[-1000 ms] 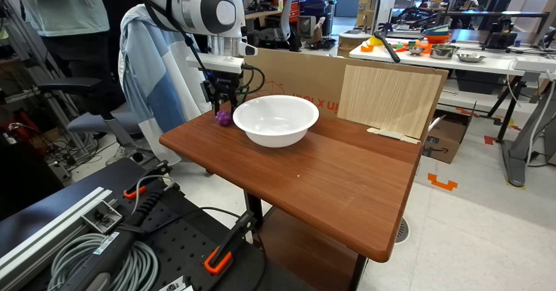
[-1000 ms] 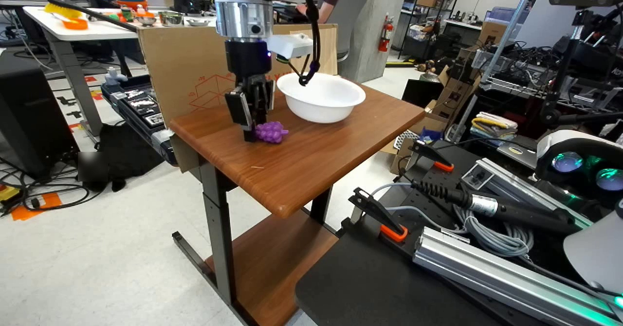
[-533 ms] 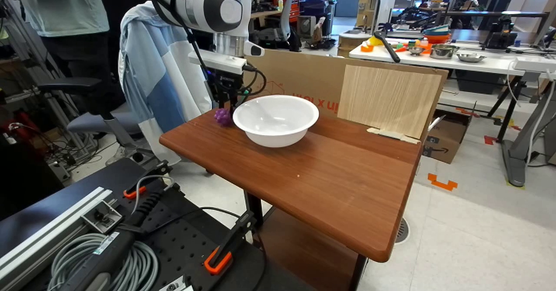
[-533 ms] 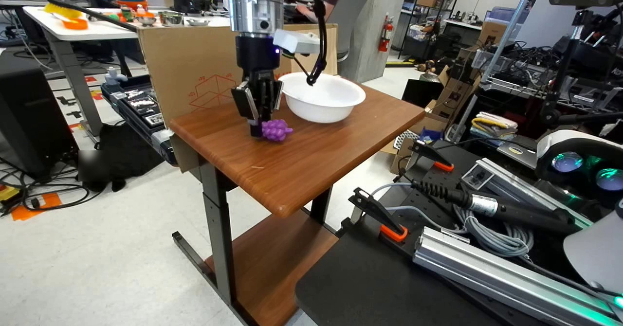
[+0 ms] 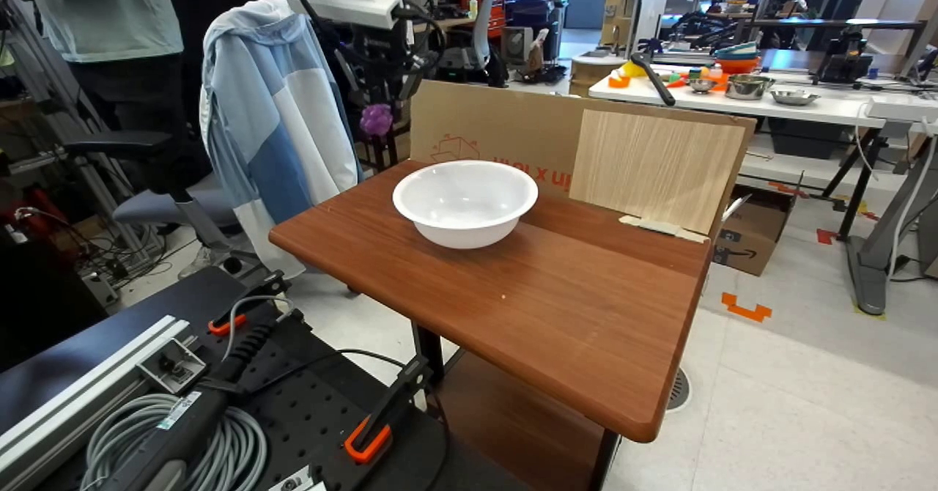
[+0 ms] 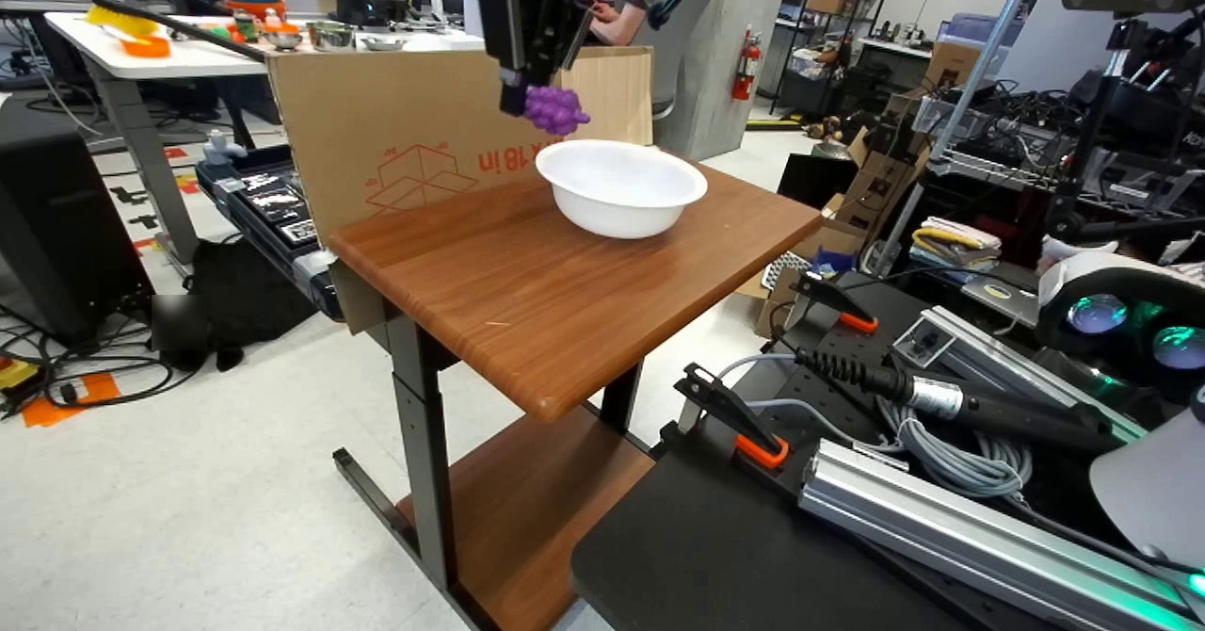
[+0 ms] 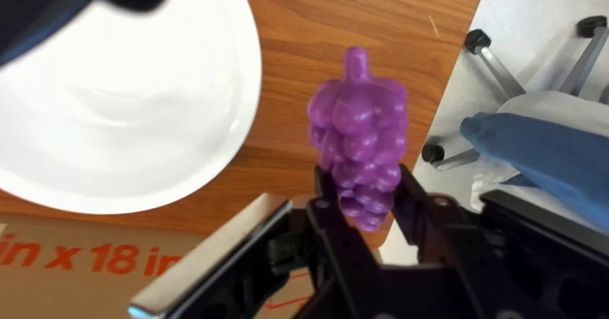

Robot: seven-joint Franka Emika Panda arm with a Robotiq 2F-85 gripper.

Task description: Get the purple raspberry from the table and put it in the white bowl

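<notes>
Two fingers (image 7: 410,202) of my gripper (image 7: 364,185) pinch the purple raspberry (image 7: 359,133), stem (image 7: 357,64) outward, in the wrist view. In both exterior views I hold it well off the table (image 6: 490,283), outside the white bowl (image 5: 463,238), which stands upright there.

I pinch the purple raspberry (image 5: 376,119) aloft in my gripper (image 5: 383,122), clear of the reddish-brown wooden table (image 5: 557,315). On it, upright, sits the white bowl (image 5: 463,237). Printed cardboard sheet (image 5: 513,119) stands along the far edge, pale wood-grain panel (image 5: 656,170) against it.
</notes>
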